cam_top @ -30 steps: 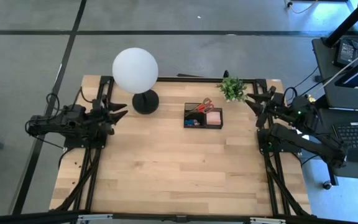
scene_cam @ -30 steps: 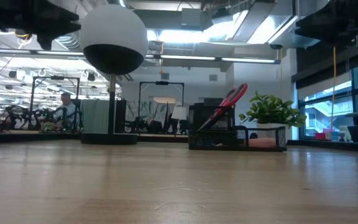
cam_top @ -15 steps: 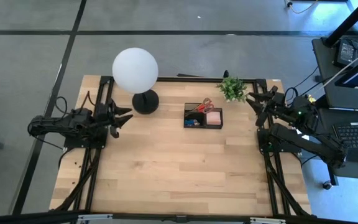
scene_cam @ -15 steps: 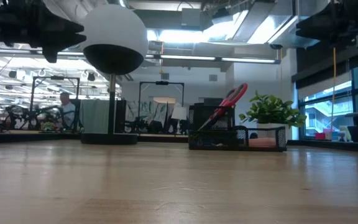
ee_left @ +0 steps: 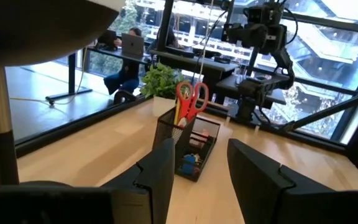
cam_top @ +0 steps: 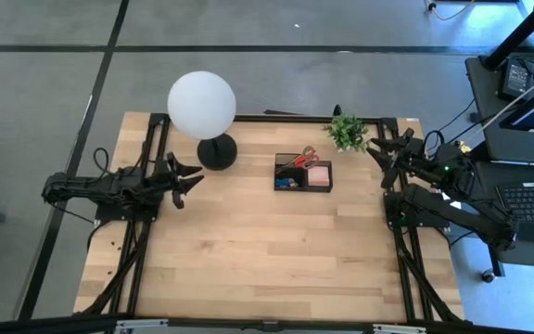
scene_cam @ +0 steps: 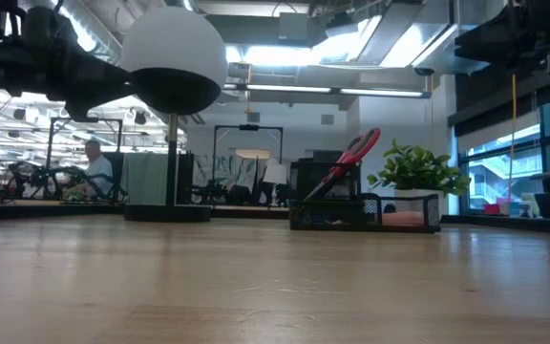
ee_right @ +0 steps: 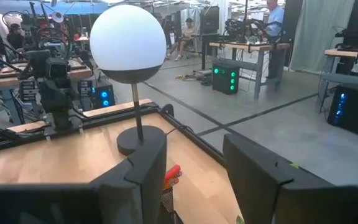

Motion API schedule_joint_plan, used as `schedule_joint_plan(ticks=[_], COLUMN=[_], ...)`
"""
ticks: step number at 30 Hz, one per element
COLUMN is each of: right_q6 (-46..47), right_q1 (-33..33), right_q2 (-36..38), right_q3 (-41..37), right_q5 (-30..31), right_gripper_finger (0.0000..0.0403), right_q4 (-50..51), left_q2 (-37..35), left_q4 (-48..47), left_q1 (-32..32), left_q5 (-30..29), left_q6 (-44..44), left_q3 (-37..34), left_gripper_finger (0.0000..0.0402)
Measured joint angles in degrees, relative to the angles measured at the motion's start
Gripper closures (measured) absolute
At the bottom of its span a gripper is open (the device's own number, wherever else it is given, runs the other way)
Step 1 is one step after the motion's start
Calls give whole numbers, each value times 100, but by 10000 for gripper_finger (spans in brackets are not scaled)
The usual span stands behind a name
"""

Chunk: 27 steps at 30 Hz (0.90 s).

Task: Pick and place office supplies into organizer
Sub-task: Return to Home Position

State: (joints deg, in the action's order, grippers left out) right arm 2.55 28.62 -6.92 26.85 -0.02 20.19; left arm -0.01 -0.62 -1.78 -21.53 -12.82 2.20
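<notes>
Looking down from above, the black organizer [cam_top: 302, 173] sits at the far middle of the table [cam_top: 267, 250], between the globe lamp [cam_top: 201, 104] on its left and the potted plant [cam_top: 347, 132] on its right. The red-handled scissors [cam_top: 297, 159] and pink sticky-note pad [cam_top: 318, 174] lie inside it, and I see no loose supplies on the wood, so the sorting seems finished. The left pincer [cam_top: 196, 176] hangs by the left edge near the lamp's base. The right pincer [cam_top: 372, 153] waits at the right edge beside the plant. Both are well apart from the organizer, probably drawn back to rest.

From table height, the scissors lean handles-up out of the organizer, likely because the compartment is shorter than they are. The pad shows low at its right end.

Through the left wrist camera, the left pincer's fingers are spread with nothing between them. Beyond them stands the organizer, holding the scissors and a small blue item [ee_left: 188, 160].

Through the right wrist camera, that pincer is likewise released and empty, facing the lamp, with a red sliver of scissors between its fingers.
</notes>
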Motion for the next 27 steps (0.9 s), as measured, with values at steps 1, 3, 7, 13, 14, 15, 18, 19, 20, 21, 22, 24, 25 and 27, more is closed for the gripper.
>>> schedule_joint_plan(ticks=[1,3,7,13,14,15,18,19,20,21,22,24,25,27], right_q6=[0,20,177,168,172,181,249,278,277,268,236,243,291,358], right_q1=[0,0,0,0,1,2,0,0,3,4,6,7,7,7], right_q2=[0,0,18,79,86,89,148,177,204,223,228,234,234,236], right_q3=[0,0,-283,-1599,-1804,-1986,-2474,-2621,-2647,-2631,-2624,-2618,-2618,-2616], right_q5=[-1,-1,-1,-3,-4,-3,-5,-1,0,0,0,0,0,1], right_gripper_finger=[240,240,240,240,240,240,240,240,240,240,240,240,240,240], right_q4=[16,125,-49,-1945,-2179,-2386,-3029,-3289,-3253,-3191,-3165,-3162,-3153,-3043], left_q2=[0,3,4,4,4,4,4,4,4,4,4,4,4,4], left_q4=[-9,-47,-46,-42,-42,-42,-42,-42,-41,-42,-42,-42,-42,-42], left_q1=[0,0,0,0,0,0,0,0,0,0,0,0,0,0], left_q5=[-1,-3,-99,-334,-313,-296,-292,-292,-290,-291,-290,-285,-284,-283], left_q6=[-16,-48,-16,183,244,291,352,354,354,354,354,354,354,354], left_q3=[0,-5,-9,-9,-9,-9,-9,-9,-9,-9,-9,-9,-9,-9], left_gripper_finger=[258,258,258,258,258,258,258,258,258,258,258,258,258,258])
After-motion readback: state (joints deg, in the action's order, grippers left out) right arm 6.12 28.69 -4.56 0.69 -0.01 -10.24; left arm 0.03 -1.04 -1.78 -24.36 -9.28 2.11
